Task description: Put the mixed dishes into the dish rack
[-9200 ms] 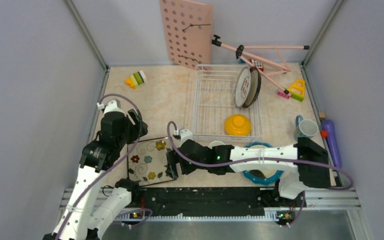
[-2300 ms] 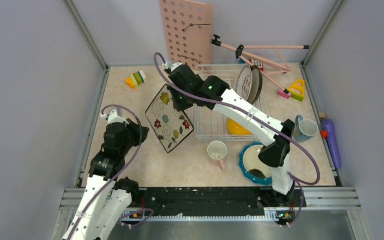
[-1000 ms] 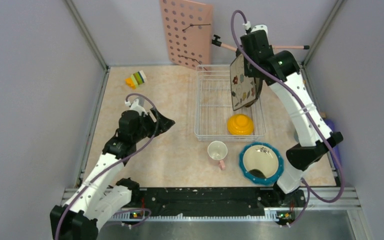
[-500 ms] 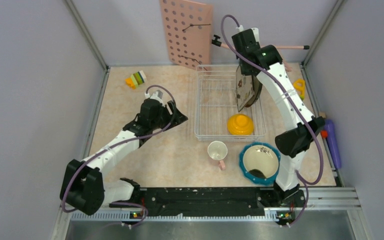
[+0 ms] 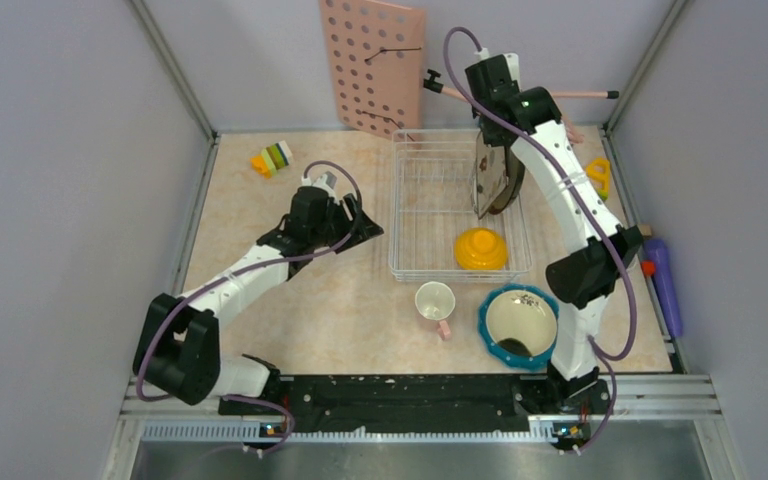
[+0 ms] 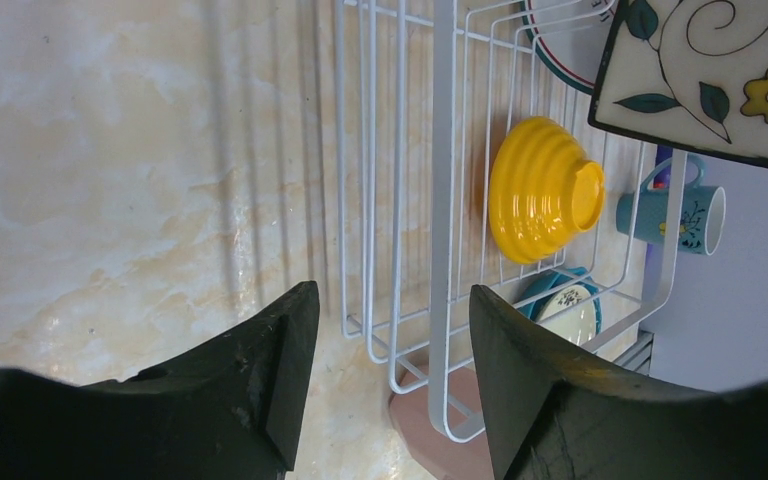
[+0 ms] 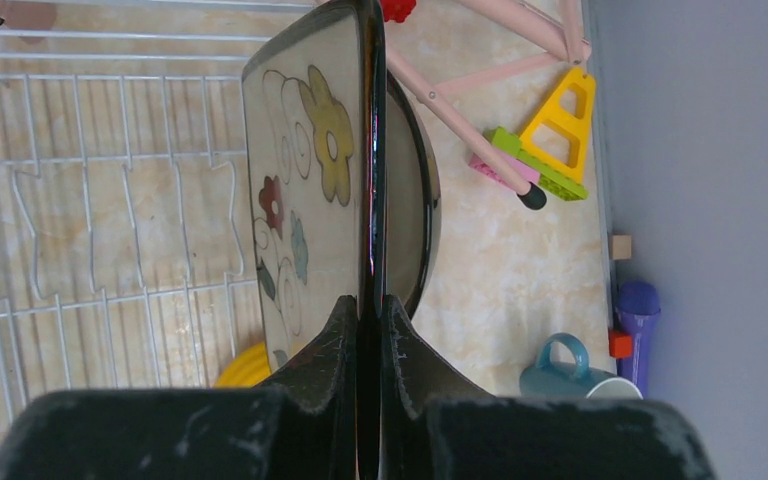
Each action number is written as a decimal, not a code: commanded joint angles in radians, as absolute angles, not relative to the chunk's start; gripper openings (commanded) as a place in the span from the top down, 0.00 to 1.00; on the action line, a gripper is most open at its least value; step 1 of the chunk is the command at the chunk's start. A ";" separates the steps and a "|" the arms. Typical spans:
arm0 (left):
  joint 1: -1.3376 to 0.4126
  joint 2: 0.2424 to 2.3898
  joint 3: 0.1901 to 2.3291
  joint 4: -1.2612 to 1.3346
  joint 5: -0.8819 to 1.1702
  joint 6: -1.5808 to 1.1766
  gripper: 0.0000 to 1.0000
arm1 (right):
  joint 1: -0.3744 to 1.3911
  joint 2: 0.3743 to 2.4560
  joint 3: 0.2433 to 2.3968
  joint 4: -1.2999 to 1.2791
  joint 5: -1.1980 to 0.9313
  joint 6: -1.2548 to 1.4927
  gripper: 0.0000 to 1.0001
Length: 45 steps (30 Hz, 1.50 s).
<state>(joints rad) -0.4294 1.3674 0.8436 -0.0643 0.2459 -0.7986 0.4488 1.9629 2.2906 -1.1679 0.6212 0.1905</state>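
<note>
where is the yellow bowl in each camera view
Top external: yellow bowl in the near right corner of the dish rack.
Left wrist: bowl right of centre, behind the rack wires.
Right wrist: only a sliver of the bowl at the bottom, just left of the right tool.
Shared landmark: the square floral plate, seen in all three views.

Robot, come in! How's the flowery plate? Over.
Right gripper shut on square floral plate, upright at white wire dish rack. Left gripper open by rack. Brown-rimmed round plate close beside.
</note>
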 commanded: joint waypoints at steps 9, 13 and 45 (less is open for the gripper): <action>-0.446 1.478 0.907 -0.008 0.291 -0.811 0.43 | 0.421 2.012 2.326 -0.979 0.629 0.208 1.00; -0.446 1.492 0.917 0.018 0.291 -0.806 0.46 | 0.383 2.029 2.318 -0.954 0.509 0.237 1.00; -0.470 1.486 0.949 0.010 0.293 -0.804 0.47 | 0.345 1.343 1.506 -0.582 0.139 0.336 0.37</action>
<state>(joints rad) -0.4606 1.4815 0.8982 -0.0242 0.2771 -0.8116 0.3378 1.4769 1.6833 -0.7799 0.2005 0.2863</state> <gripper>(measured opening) 0.521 0.625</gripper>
